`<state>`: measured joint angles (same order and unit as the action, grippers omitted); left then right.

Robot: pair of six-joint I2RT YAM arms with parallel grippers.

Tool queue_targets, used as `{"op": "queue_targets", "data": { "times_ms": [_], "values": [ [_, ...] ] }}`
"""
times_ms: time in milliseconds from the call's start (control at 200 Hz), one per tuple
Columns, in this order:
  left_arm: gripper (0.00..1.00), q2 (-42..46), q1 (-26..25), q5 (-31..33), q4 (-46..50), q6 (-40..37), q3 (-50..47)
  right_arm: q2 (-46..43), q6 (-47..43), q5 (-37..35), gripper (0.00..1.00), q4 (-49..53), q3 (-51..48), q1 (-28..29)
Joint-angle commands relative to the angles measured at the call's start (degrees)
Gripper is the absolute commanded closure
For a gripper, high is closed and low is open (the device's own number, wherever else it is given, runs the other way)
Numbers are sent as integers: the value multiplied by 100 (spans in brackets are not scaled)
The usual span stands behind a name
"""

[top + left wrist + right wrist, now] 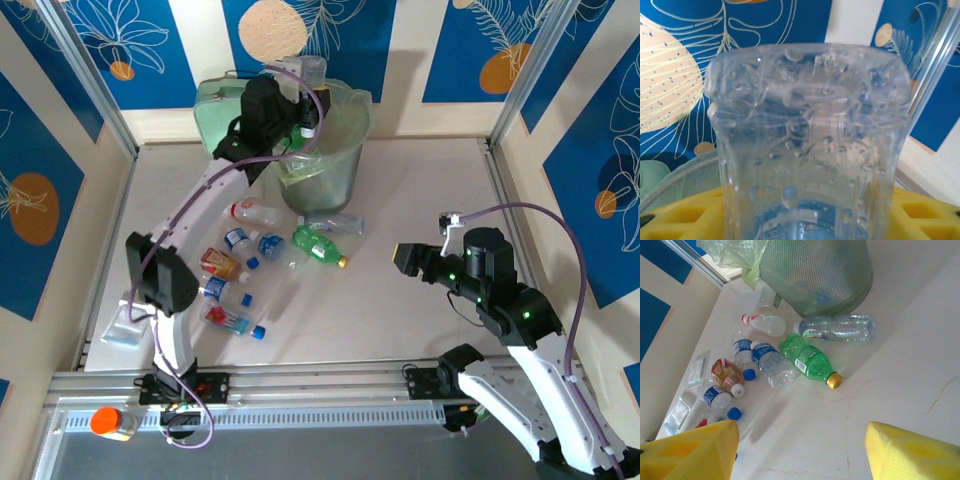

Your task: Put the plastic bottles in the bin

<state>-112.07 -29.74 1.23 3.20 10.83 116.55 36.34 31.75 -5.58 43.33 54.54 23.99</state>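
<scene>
Clear, thin plastic, light and crushable: my left gripper (805, 220) clamps a bottle (807, 125) across its body, with the bin (338, 170) just below.

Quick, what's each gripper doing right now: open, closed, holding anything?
Left gripper: shut on a clear plastic bottle, above the bin.
Right gripper: open, holding nothing.

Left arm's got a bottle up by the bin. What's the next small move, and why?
Probably open the left gripper: it grips a clear bottle that looks to hang over the lined mouth of the bin, so it should drop in. The right gripper is open, well away.
</scene>
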Motion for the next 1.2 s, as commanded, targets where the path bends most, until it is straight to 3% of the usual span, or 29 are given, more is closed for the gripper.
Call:
{"op": "queue_targets", "data": {
  "times_ms": [0,170,440,555,645,815,1195],
  "values": [
    [40,-710,98,-208,459,305,907,95,2,68,32,-2,-43,-23],
    [39,-1662,176,-420,1115,566,1886,323,20,141,33,-51,-66,-31],
    [39,-2374,214,-615,1592,893,2144,518,-72,135,32,-31,-32,-95],
    [34,-2493,215,-657,1732,943,2144,574,-81,184,33,-54,-23,-132],
    [25,-2446,223,-515,1776,944,2120,575,-46,215,32,-54,-12,-146],
    [19,-2184,232,-309,1755,809,2116,500,-1,251,33,-11,-27,-148],
    [18,-1109,252,-535,1848,750,2108,306,44,293,33,274,395,-148]
  ]
}}
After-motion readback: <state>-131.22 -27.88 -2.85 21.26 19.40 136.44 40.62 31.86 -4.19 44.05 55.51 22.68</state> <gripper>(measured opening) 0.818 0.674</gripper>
